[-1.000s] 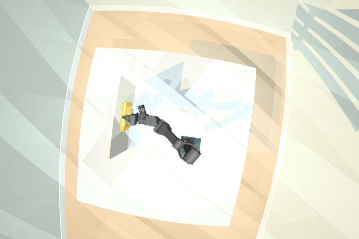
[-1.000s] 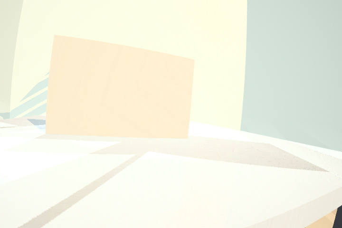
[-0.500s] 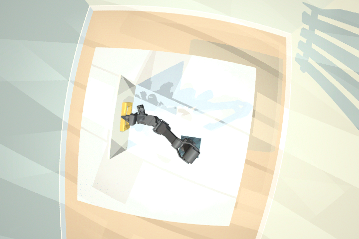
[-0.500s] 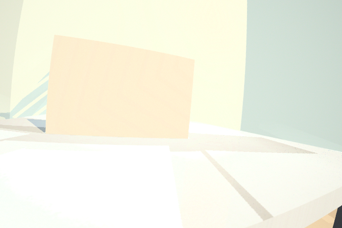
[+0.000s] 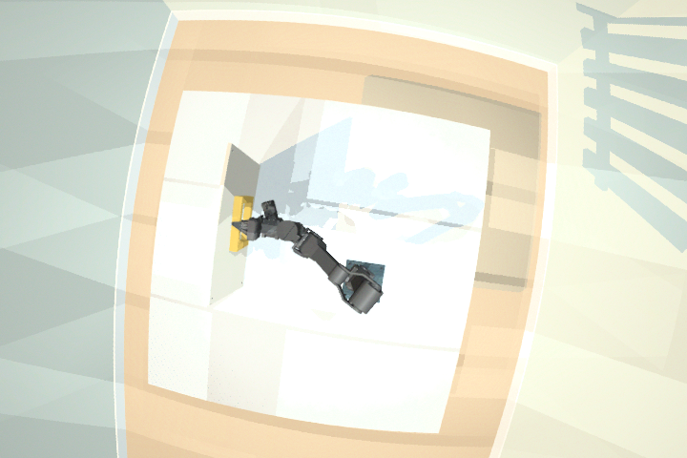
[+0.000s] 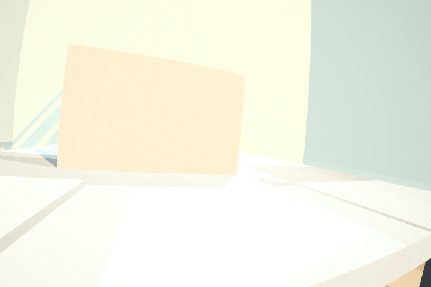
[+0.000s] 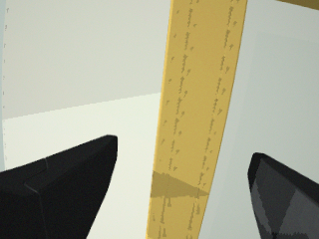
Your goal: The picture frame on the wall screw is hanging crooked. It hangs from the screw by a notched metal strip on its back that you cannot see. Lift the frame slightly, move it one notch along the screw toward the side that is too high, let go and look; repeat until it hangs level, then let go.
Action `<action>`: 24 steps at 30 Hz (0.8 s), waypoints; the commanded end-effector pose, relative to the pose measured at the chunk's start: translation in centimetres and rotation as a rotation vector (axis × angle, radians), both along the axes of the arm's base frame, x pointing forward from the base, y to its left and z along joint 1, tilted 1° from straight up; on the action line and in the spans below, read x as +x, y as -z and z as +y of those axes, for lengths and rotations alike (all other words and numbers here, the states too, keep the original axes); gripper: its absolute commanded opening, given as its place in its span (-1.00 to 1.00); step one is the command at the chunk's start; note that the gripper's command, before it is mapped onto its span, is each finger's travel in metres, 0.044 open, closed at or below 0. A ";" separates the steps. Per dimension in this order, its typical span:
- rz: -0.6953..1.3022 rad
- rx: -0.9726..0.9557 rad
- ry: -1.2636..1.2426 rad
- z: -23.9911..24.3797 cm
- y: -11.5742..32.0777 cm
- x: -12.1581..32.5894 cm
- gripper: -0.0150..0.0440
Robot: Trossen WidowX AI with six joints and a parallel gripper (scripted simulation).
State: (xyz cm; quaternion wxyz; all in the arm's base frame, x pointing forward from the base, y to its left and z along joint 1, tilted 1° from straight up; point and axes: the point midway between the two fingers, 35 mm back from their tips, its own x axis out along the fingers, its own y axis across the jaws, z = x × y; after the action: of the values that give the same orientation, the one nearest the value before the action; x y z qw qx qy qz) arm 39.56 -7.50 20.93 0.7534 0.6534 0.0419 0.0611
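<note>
The yellow picture frame point(image 5: 235, 243) point(image 7: 201, 70) hangs on the near face of the upright wall panel point(image 5: 228, 272) point(image 6: 151, 115). In the wrist view one side bar of it runs up the picture and leans to the right at its top; the top view shows it steeply from above, so its tilt is hard to judge there. My gripper point(image 5: 239, 226) point(image 7: 183, 155) is open. Its fingertips stand on either side of that bar, with a gap on both sides. The screw and notched strip are hidden, and the exterior view shows only the panel's back.
The arm reaches from its dark base plate point(image 5: 375, 270) over the white table top point(image 5: 328, 378) to the panel. The panel's ends stand beyond both ends of the frame. Shadows and bright patches lie across the table and panel.
</note>
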 end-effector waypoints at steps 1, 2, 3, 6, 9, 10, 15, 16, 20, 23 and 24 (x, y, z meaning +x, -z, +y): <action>-0.003 0.002 0.003 0.0 -0.1 0.0 0.39; -0.003 0.002 0.003 0.0 -0.1 0.0 0.39; -0.003 0.002 0.003 0.0 -0.1 0.0 0.39; -0.003 0.002 0.003 -0.1 -0.1 0.0 0.39; -0.003 0.002 0.003 -0.1 -0.1 0.0 0.21; -0.003 0.002 0.003 -0.1 -0.1 0.0 0.12; -0.003 0.002 0.003 -0.1 -0.1 0.0 -0.26; -0.003 0.002 0.003 -0.1 -0.1 0.0 -0.28; -0.003 0.002 0.003 -0.1 -0.1 0.0 -0.37; -0.003 0.002 0.003 -0.1 -0.1 0.0 -0.49; -0.003 0.002 0.003 -0.1 -0.1 0.0 -0.49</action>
State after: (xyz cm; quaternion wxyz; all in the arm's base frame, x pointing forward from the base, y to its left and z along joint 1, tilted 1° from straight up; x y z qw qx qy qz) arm 39.59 -7.51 21.04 0.7538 0.6529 0.0408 0.0621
